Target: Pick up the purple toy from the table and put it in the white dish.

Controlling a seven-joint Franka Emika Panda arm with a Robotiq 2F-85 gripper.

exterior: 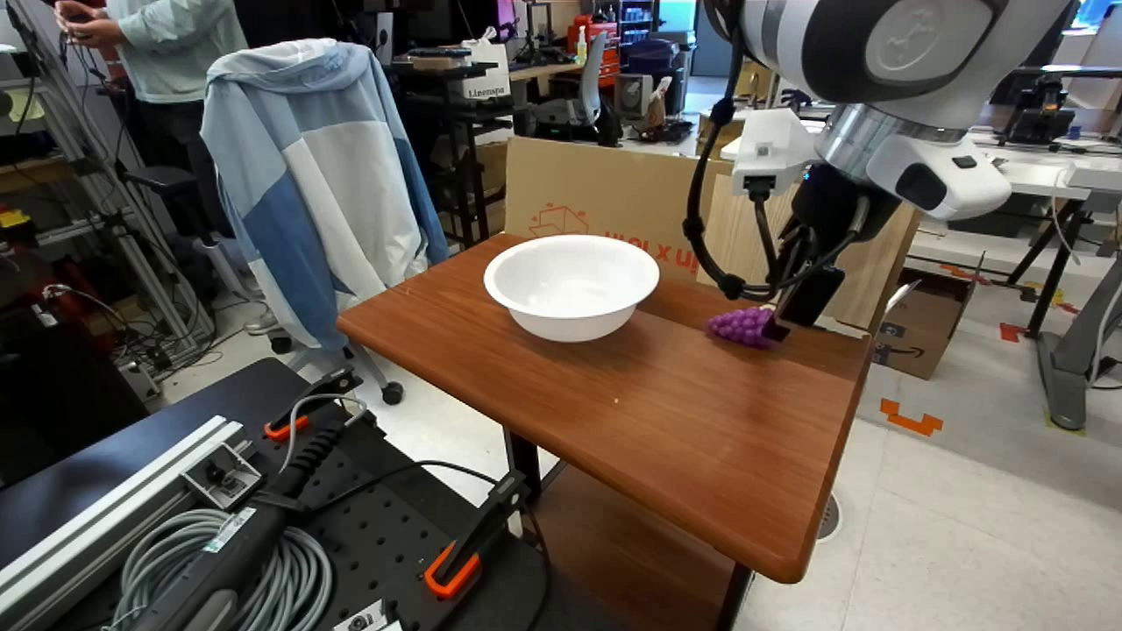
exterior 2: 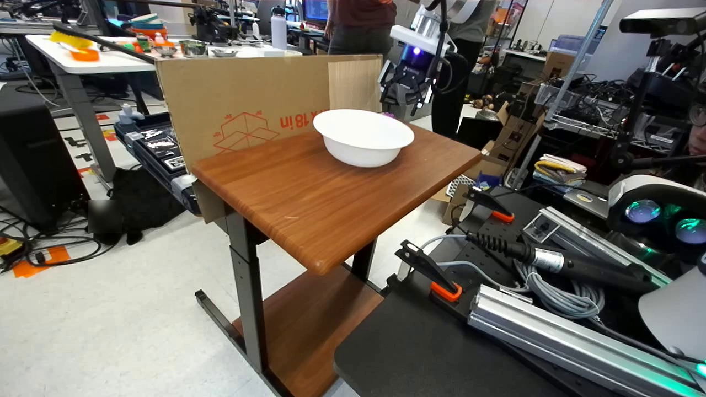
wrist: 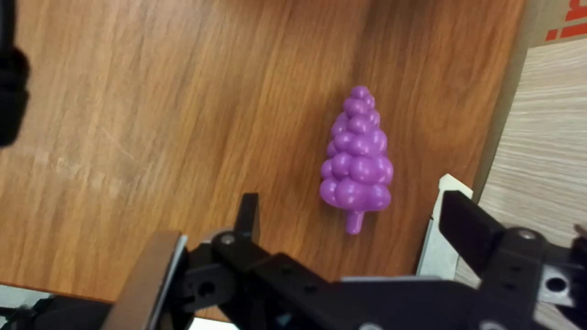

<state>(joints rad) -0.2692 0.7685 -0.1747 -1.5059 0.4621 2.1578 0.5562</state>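
Note:
The purple toy (wrist: 357, 156), bumpy like a bunch of grapes with a short stem, lies on the reddish-brown table (wrist: 183, 114). In an exterior view the toy (exterior: 736, 325) is partly covered by my gripper (exterior: 783, 320). Only a sliver of the toy (exterior 2: 388, 114) peeks out behind the dish rim in an exterior view. My gripper (wrist: 351, 200) stands open above the toy's stem end, one finger on each side in the wrist view, touching nothing that I can make out. A wide white dish (exterior: 570, 285) rests upright on the table in both exterior views, nothing visible inside it.
A cardboard panel (exterior 2: 248, 105) with a wood-grain board (exterior 2: 356, 85) stands along one table edge, close to the toy. A black bench (exterior: 386, 499) with clamps and coiled cable is beside the table. A jacket-draped chair (exterior: 324, 166) stands near the table's far corner.

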